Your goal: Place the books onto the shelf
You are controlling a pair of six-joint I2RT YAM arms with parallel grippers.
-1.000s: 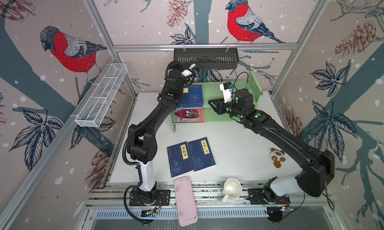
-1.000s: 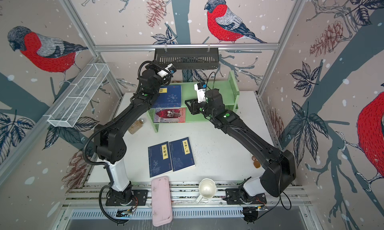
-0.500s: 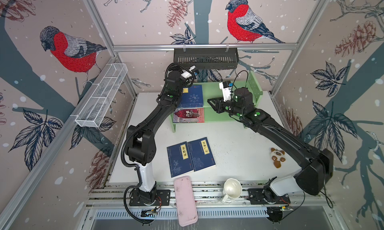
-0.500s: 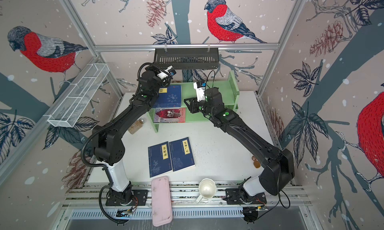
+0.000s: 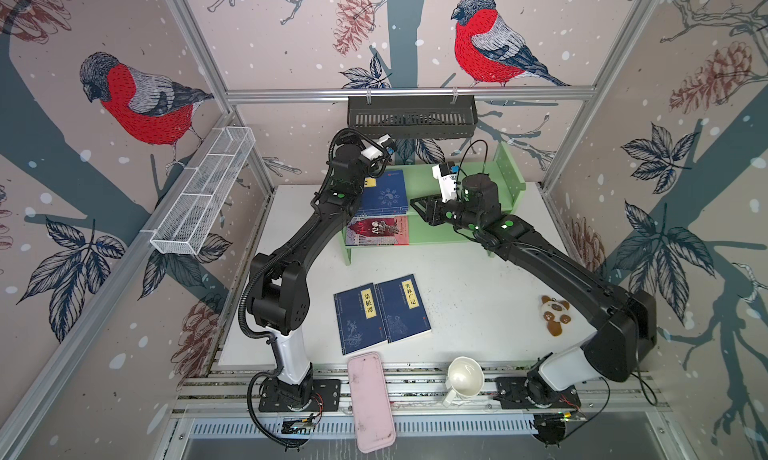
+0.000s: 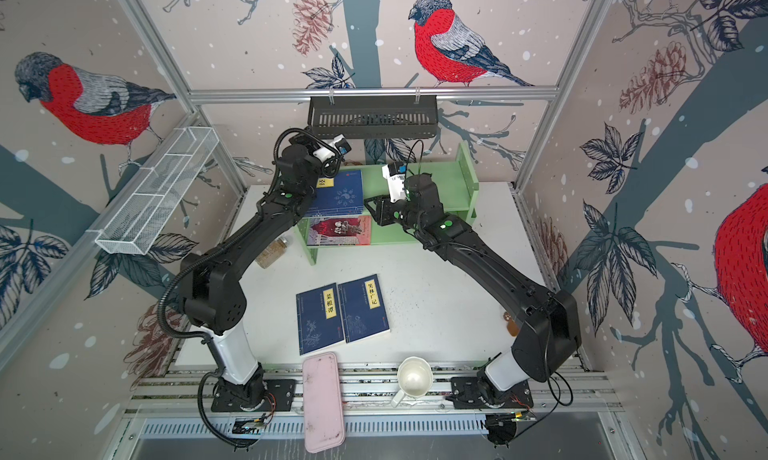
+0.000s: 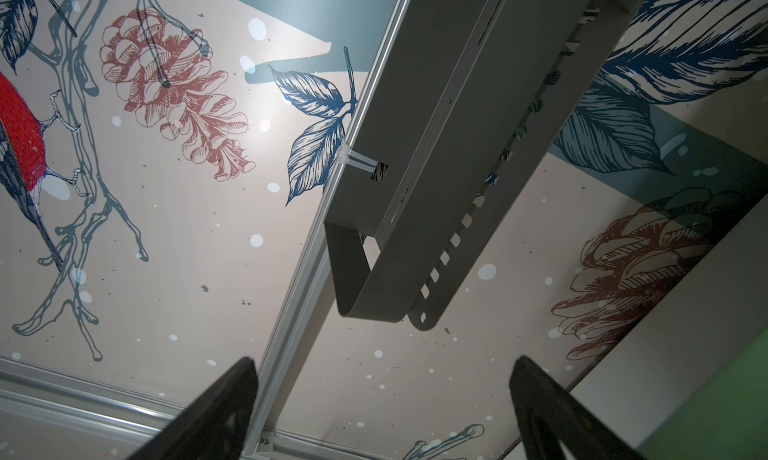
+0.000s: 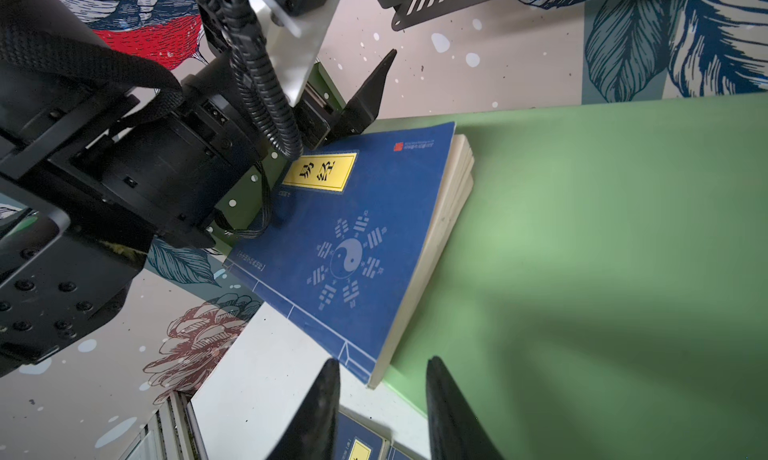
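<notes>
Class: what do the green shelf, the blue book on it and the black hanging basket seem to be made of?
Shelf: probably painted wood or board; flat matte green panels. Blue book: paper, with a smooth card cover; cream page edges show. Black basket: likely thin sheet metal, matte dark; punched slots, bent corners.

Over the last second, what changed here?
Very little. The right hand crept slightly toward the blue book on the shelf, open and empty. The left hand, open and pointing up, shifted a touch downward in both top views. Nothing was gripped or released. The red book and the two books on the table lie as before.
</notes>
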